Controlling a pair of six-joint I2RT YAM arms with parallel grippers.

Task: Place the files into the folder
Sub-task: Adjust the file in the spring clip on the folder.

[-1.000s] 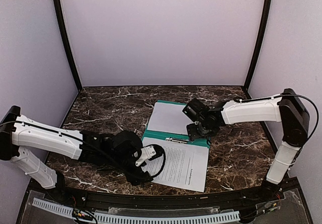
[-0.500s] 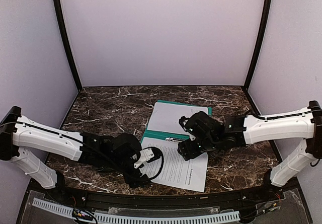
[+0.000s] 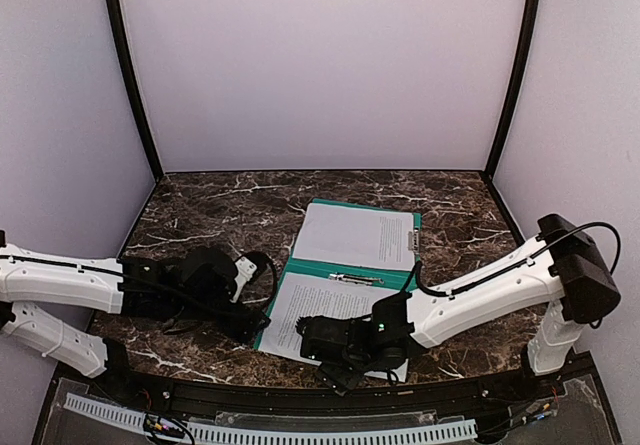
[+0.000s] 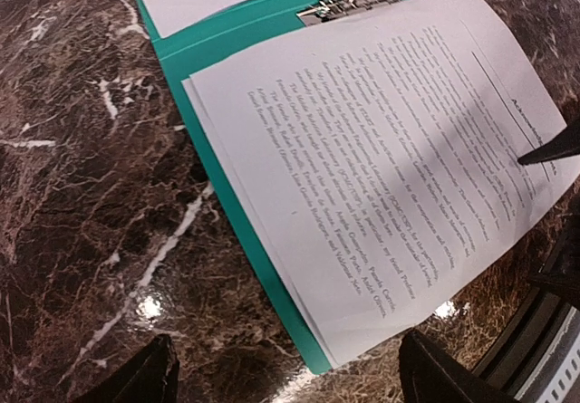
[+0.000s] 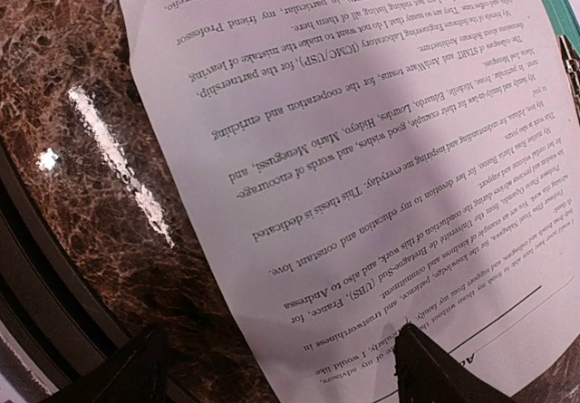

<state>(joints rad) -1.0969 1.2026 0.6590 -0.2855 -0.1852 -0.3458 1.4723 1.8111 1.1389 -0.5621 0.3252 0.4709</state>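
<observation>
Opened teal folder (image 4: 236, 36) bearing far sheet (image 3: 355, 235) and near sheet (image 3: 322, 302), left gripper (image 4: 288, 349) wide beside its left edge, right gripper (image 5: 281, 335) wide above near sheet.

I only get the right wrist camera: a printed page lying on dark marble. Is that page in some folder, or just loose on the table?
Observer: From above, the page lies on the near half of an open green folder, just below its metal clip.
Operator: Is it the only page?
Observer: No. A second sheet lies on the folder's far half.
Operator: And the other arm, is it holding anything?
Observer: No. The left hand is open and empty, close to the folder's left edge.
</observation>
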